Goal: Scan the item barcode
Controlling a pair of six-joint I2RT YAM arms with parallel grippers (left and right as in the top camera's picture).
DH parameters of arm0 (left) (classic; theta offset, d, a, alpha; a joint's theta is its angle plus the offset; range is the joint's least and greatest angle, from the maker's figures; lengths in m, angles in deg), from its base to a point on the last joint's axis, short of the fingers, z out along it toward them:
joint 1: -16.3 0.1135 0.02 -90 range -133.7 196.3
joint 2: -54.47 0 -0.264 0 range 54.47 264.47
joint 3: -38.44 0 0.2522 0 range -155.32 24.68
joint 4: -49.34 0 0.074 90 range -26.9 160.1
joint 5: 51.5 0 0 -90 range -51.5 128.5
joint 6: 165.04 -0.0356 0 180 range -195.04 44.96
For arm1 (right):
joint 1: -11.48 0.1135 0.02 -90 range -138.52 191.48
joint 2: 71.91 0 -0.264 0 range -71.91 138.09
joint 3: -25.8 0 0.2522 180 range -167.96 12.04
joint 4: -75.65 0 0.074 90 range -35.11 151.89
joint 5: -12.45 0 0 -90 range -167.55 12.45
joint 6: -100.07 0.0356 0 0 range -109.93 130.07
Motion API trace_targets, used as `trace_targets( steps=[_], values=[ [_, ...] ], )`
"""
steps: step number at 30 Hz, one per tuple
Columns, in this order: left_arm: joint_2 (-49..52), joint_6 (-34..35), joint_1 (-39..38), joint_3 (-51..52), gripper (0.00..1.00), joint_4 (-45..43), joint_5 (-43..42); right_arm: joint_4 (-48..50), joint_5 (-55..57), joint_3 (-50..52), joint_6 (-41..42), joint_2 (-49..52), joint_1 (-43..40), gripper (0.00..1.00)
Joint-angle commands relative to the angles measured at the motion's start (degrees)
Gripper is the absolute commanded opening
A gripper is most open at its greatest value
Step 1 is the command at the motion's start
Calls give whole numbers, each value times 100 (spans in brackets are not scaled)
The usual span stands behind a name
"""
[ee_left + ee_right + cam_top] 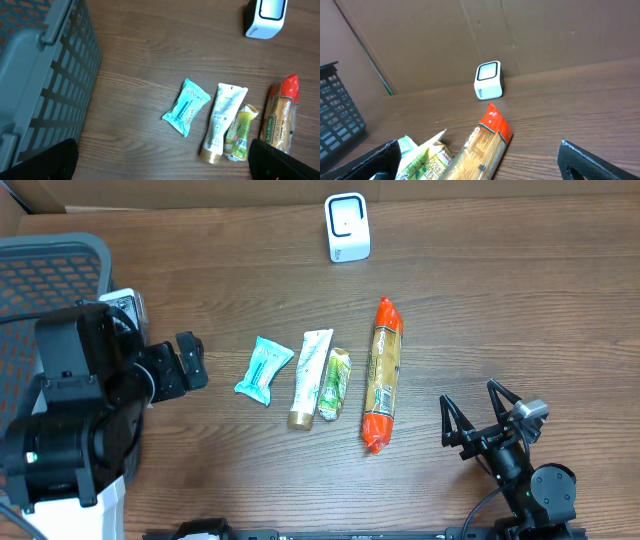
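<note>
Several items lie in a row mid-table: a teal packet [264,370] [186,106], a white tube [310,377] [223,120], a green packet [334,385] [239,134] and a long pasta pack with red ends [382,375] [480,150]. A white barcode scanner [347,227] [489,80] stands at the table's far edge. My left gripper [192,361] [161,152] is open, left of the teal packet and apart from it. My right gripper [469,402] [476,150] is open, to the right of the pasta pack's near end, holding nothing. A barcode shows on the green packet.
A grey mesh basket [50,270] [40,75] stands at the left edge, behind the left arm. A cardboard wall [470,35] rises behind the scanner. Bare wood table [520,300] spreads right of the pasta pack.
</note>
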Motion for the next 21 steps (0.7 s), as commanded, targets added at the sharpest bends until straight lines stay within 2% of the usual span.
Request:
trace_targets(
  steps=[1, 6, 21],
  values=[
    [131, -109, 31, -74, 100, -4, 57, 28, 55, 61, -22, -52, -7, 100],
    [313, -151, 31, -74, 99, 284, 74, 28, 55, 61, -22, -52, -7, 100],
    [1012, -151, 31, -74, 100, 273, 76, 28, 55, 61, -22, -52, -7, 100]
  ],
)
